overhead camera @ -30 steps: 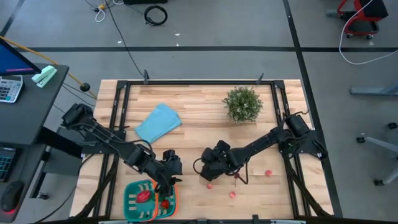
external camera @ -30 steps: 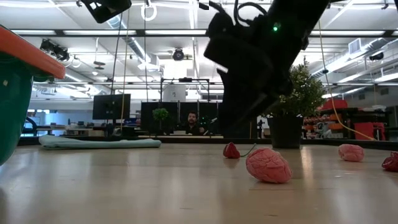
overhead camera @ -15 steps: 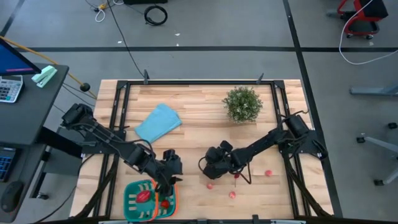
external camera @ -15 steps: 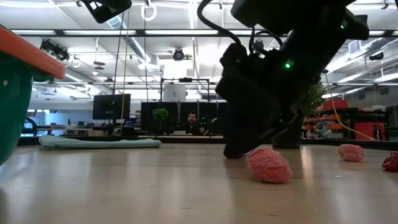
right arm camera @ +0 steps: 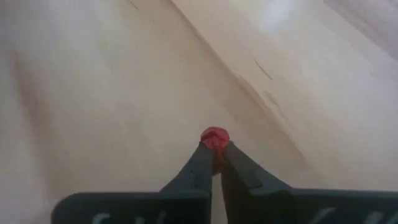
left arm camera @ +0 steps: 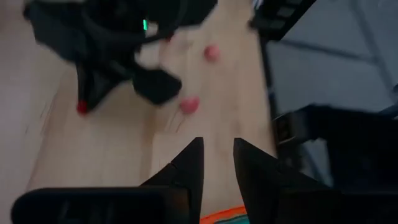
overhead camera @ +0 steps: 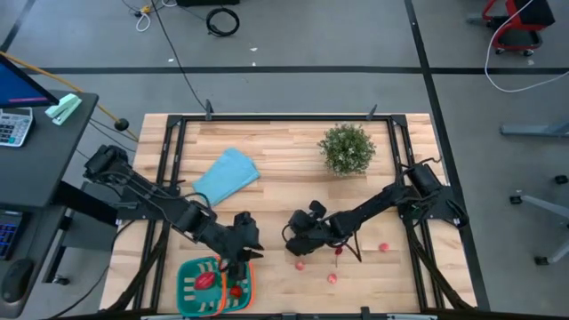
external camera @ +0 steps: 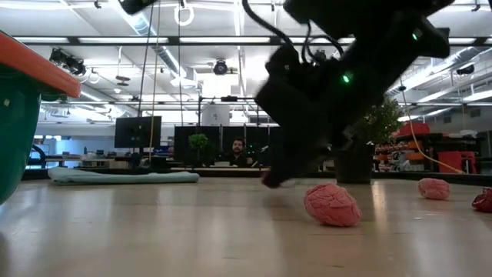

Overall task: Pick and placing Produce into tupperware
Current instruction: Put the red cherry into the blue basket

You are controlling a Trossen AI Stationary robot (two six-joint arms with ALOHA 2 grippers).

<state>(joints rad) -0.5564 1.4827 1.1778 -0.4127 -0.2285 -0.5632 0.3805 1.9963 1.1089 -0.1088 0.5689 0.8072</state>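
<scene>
Wooden table (overhead camera: 284, 151), small red produce piece (right arm camera: 214, 136) pinched at right gripper's (right arm camera: 216, 154) closed fingertips.

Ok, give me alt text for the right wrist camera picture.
The right claw is shut on a small red piece of produce, pinched at the tips of its two dark fingers. Behind it is only the light wooden table.

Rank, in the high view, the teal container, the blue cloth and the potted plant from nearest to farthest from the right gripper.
From the right gripper, mid-table and shut on a small red produce piece:
1. Teal-green slotted plastic container with orange band, at the near edge on the left arm's side.
2. Bushy green potted plant, at the far right. Too close to the container to call firmly.
3. Light blue folded cloth, at the far left.
</scene>
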